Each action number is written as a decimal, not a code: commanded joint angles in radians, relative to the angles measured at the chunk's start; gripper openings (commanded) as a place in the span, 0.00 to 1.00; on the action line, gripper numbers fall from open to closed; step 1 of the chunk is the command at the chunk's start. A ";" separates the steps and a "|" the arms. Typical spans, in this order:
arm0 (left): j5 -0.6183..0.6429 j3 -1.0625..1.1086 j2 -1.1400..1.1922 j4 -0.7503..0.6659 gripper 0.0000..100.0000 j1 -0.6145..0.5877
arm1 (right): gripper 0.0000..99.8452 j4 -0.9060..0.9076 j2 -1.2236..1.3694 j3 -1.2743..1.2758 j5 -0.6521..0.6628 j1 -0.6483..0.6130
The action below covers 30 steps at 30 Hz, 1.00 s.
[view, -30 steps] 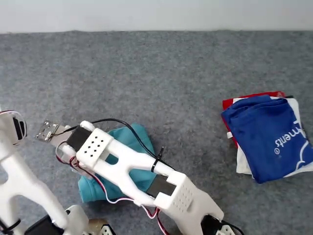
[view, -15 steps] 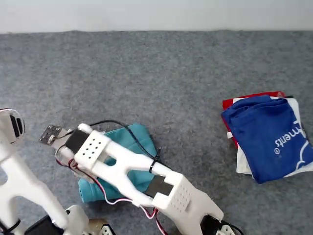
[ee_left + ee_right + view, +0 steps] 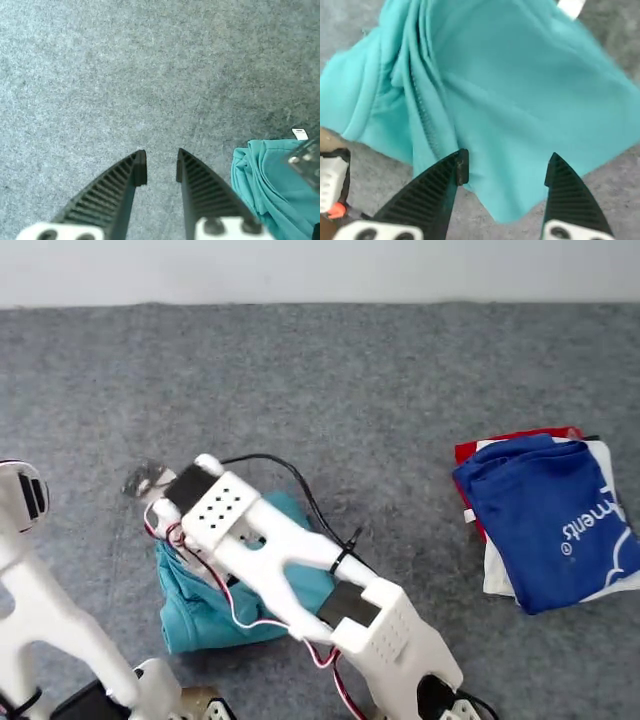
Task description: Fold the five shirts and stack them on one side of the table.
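Note:
A crumpled teal shirt (image 3: 205, 605) lies on the grey carpet at the front left, partly under my right arm. In the high view my right gripper (image 3: 147, 481) is over the shirt. The right wrist view shows the right gripper (image 3: 507, 167) open above the teal shirt (image 3: 510, 90), with nothing between its fingers. My left gripper (image 3: 161, 167) hangs over bare carpet, its fingers a narrow gap apart and empty, the teal shirt (image 3: 270, 180) off to one side. A blue shirt (image 3: 545, 515) tops the folded stack at the right.
White and red shirts (image 3: 478, 452) lie under the blue one in the stack near the right edge. The left arm's white body (image 3: 30, 580) stands at the front left. Open grey carpet (image 3: 330, 390) stretches across the middle and back.
My right arm has swung toward the back of the table, carrying its gripper from the shirt's left side to over its middle. More of the teal shirt's left edge shows.

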 commanded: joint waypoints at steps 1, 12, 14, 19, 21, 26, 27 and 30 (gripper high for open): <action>0.009 -0.033 -0.029 0.018 0.11 -0.005 | 0.25 0.042 -0.077 0.015 0.011 -0.038; 0.009 -0.033 -0.029 0.018 0.11 -0.005 | 0.15 0.045 -0.079 0.018 0.009 -0.090; 0.009 -0.033 -0.029 0.018 0.11 -0.005 | 0.21 0.045 -0.096 0.021 0.011 -0.085; 0.009 -0.033 -0.029 0.018 0.11 -0.009 | 0.19 0.042 -0.203 0.074 0.031 -0.042; 0.009 -0.033 -0.029 0.018 0.11 -0.008 | 0.16 0.042 -0.225 0.100 0.034 0.001; 0.009 -0.031 -0.029 0.018 0.11 -0.005 | 0.15 0.002 -0.202 0.127 0.034 0.186; 0.011 -0.031 -0.029 0.018 0.11 -0.005 | 0.15 -0.005 -0.194 0.126 0.032 0.220; 0.011 -0.031 -0.029 0.018 0.11 -0.005 | 0.15 -0.064 -0.162 0.127 0.029 0.288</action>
